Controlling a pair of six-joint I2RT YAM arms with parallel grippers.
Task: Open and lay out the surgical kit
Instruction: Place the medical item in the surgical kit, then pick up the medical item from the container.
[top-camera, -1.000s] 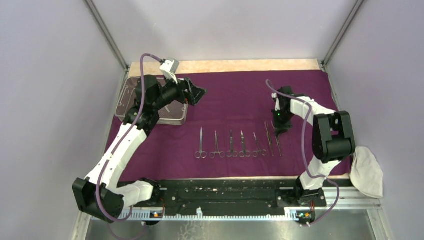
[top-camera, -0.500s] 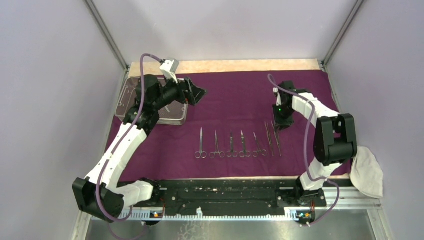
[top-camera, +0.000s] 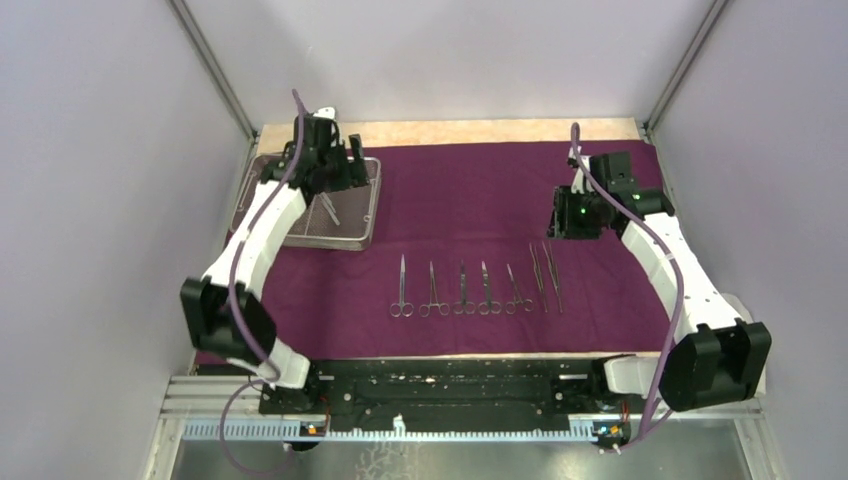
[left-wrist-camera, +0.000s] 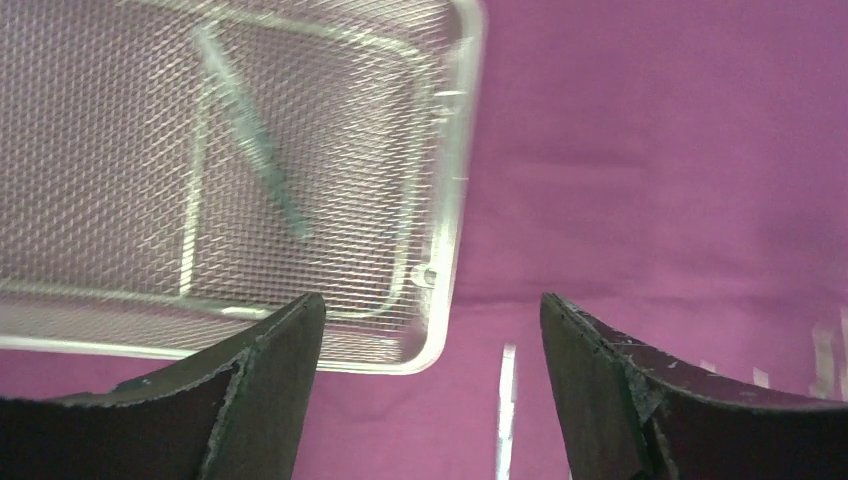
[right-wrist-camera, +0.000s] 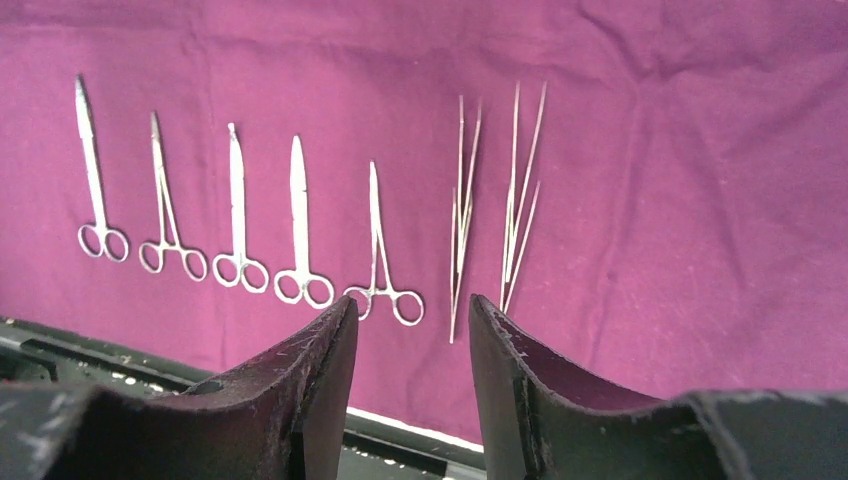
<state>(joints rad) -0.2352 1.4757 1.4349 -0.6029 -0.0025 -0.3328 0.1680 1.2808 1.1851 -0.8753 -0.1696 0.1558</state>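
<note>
The dark purple cloth wrap (top-camera: 470, 185) lies spread flat. On its back left corner stands the silver wire-mesh tray (top-camera: 372, 205), with one slim instrument (top-camera: 328, 208) inside. My left gripper (top-camera: 342, 172) hovers over the tray, open and empty; in the left wrist view its jaws (left-wrist-camera: 432, 310) frame the tray's corner (left-wrist-camera: 440, 260), and the instrument (left-wrist-camera: 250, 150) shows in the tray. Several scissor-like instruments (top-camera: 460, 290) and two tweezers (top-camera: 545, 275) lie in a row near the front. My right gripper (top-camera: 575, 215) hangs above and behind the tweezers (right-wrist-camera: 465, 200), open with nothing between its fingers (right-wrist-camera: 410, 310).
A bare wooden strip (top-camera: 450, 131) runs along the back of the table. The black base rail (top-camera: 450, 385) crosses the near edge. Metal frame posts (top-camera: 215, 75) rise at both back corners. A steel tip (left-wrist-camera: 507, 400) lies on the cloth just right of the tray.
My right gripper has lifted off the tweezers, risen almost straight up and widened its jaws. My left arm has swung back left, so its gripper now stands over the tray.
</note>
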